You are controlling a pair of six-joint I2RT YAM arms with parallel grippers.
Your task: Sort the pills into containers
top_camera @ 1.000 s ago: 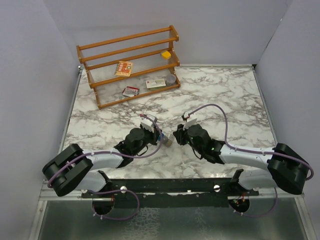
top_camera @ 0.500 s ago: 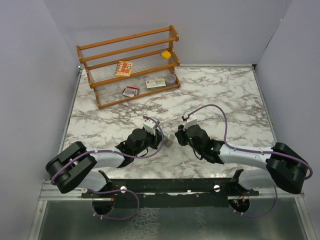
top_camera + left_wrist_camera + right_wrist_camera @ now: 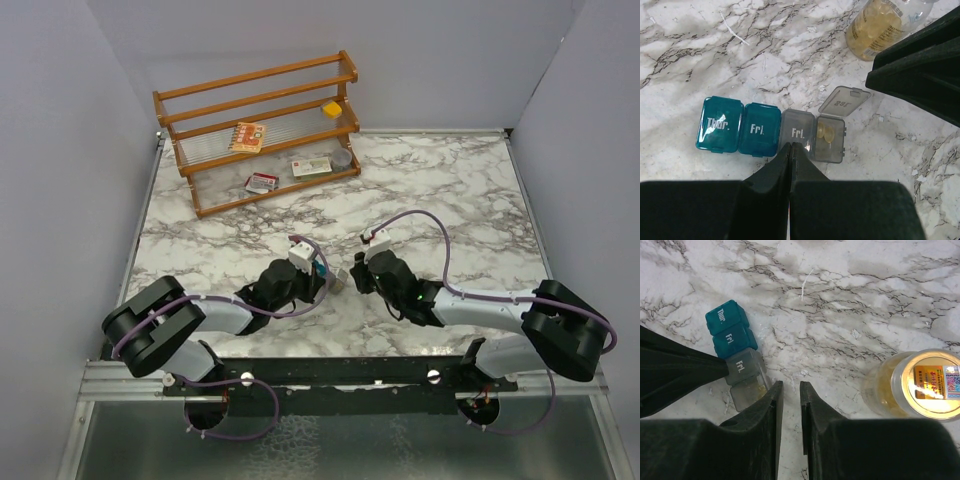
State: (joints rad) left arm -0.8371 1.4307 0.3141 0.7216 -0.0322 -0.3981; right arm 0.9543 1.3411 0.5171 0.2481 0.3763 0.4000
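Resting my clenched left pincer (image 3: 791, 146) beside containers (image 3: 759, 130) | right pincer (image 3: 789, 385) barely parted, empty | risk: nudge spills pills (image 3: 824, 132) from open compartment (image 3: 836, 144)

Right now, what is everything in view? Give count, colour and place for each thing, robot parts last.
pill organiser: 1 strip, two teal and two grey compartments, on the marble; end grey one open
pills: about two, yellow, in the open grey compartment
pill bottle: 1, clear with yellow capsules, near the organiser
table: 1, white marble
rack: 1, wooden, far left of table
packets: 3, printed, on the rack
block: 1, yellow, upper rack shelf
left claw: black, shut, tip at the grey "Fri." compartment
right claw: black, open, empty, between organiser and bottle
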